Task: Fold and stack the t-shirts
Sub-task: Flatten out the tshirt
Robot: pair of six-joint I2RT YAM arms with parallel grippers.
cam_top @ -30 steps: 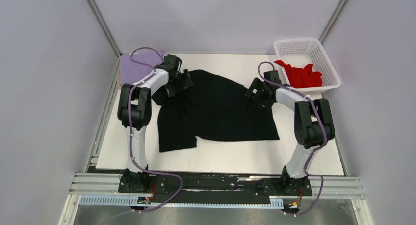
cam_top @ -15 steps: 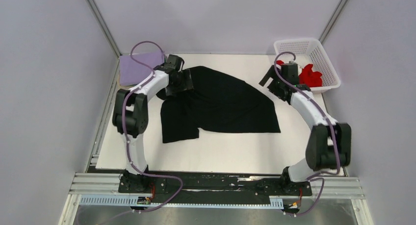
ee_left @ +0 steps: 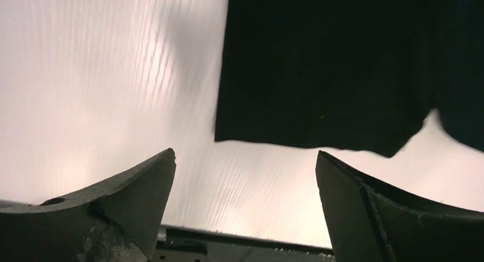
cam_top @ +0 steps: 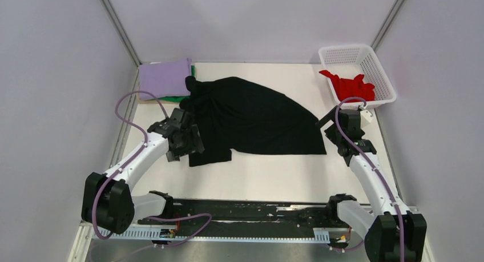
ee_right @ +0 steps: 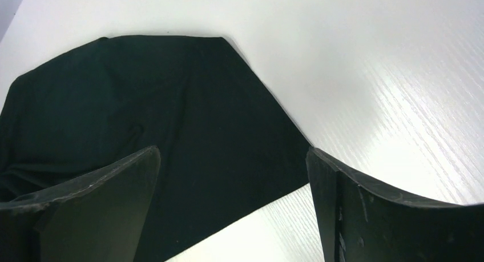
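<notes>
Sprawling on white table [cam_top: 257, 182], black t-shirt [cam_top: 257, 122]; pale grey walls [cam_top: 245, 22] around

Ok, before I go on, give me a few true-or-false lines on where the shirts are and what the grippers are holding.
1. The left gripper and the right gripper are both open and hold nothing. True.
2. The red t-shirt lies on the table beside the basket. False: it lies inside the basket.
3. The lilac t-shirt lies folded on top of the green t-shirt at the far left corner. True.
4. The black t-shirt is folded small and set on that stack. False: it lies spread over the middle of the table.
5. The left gripper is clamped on a black sleeve. False: the sleeve lies just ahead of its open fingers.
</notes>
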